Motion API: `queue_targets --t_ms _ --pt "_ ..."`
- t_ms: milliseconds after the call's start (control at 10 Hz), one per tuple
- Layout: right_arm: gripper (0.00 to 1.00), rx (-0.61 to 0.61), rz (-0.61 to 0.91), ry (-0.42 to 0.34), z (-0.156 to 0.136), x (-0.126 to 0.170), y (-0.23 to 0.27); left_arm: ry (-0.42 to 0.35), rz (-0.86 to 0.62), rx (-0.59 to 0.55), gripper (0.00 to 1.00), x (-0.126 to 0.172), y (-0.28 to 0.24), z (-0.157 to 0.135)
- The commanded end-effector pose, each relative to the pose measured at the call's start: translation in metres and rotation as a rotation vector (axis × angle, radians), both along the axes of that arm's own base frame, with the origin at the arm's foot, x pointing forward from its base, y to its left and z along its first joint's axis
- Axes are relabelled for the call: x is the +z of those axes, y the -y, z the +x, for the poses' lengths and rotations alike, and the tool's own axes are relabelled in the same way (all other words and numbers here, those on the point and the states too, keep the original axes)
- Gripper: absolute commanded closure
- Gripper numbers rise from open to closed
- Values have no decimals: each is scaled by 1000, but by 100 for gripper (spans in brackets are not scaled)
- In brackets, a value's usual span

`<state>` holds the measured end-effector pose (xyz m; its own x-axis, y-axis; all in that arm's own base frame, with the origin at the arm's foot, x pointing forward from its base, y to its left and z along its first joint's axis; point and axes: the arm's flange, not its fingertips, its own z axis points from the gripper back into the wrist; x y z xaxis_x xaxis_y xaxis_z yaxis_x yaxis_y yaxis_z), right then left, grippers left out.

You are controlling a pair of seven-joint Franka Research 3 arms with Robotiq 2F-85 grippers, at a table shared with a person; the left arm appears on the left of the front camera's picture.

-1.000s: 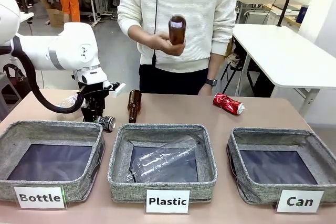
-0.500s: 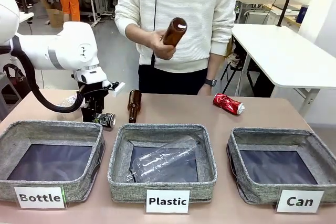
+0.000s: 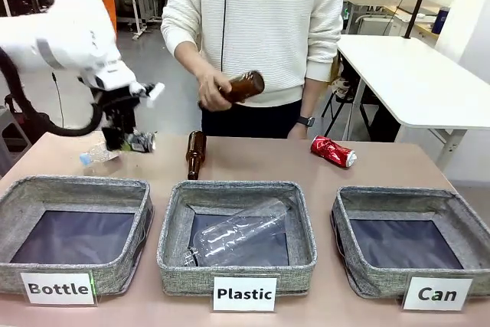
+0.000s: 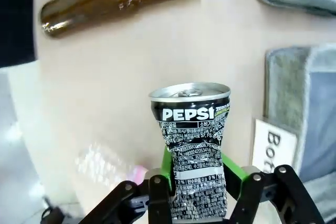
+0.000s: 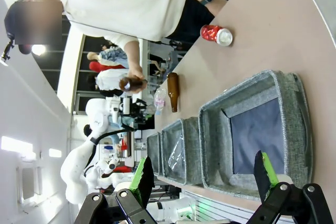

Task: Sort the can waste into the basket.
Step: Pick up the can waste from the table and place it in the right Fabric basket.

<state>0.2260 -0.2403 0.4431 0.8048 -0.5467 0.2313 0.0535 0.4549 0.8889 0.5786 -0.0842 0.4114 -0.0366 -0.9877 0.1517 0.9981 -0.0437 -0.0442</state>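
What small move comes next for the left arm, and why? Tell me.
Probably lift higher and draw back to the left: the left gripper is shut on the black can, held above the table's left end and already on its way up.

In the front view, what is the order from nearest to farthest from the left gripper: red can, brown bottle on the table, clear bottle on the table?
1. Clear bottle, just left of the left gripper.
2. Brown bottle, table centre.
3. Red can, right side.
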Motion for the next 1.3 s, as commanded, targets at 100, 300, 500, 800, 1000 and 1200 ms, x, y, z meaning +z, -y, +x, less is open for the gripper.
queue_targets --t_ms 100,300,500,800,1000,1200 --pt "0 1 8 35 2 1 2 99 -60 93 69 78 -108 -41" --pt "0 1 8 35 2 1 2 182 -198 213 69 130 -193 -90" --pt "0 1 8 35 2 1 2 242 -262 378 69 155 -268 -139" --pt "0 1 8 35 2 1 2 311 -404 610 69 156 -362 -235" --pt "0 1 8 35 2 1 2 345 -460 684 69 136 -384 -289" --pt "0 1 8 35 2 1 2 367 -482 723 69 123 -393 -319"
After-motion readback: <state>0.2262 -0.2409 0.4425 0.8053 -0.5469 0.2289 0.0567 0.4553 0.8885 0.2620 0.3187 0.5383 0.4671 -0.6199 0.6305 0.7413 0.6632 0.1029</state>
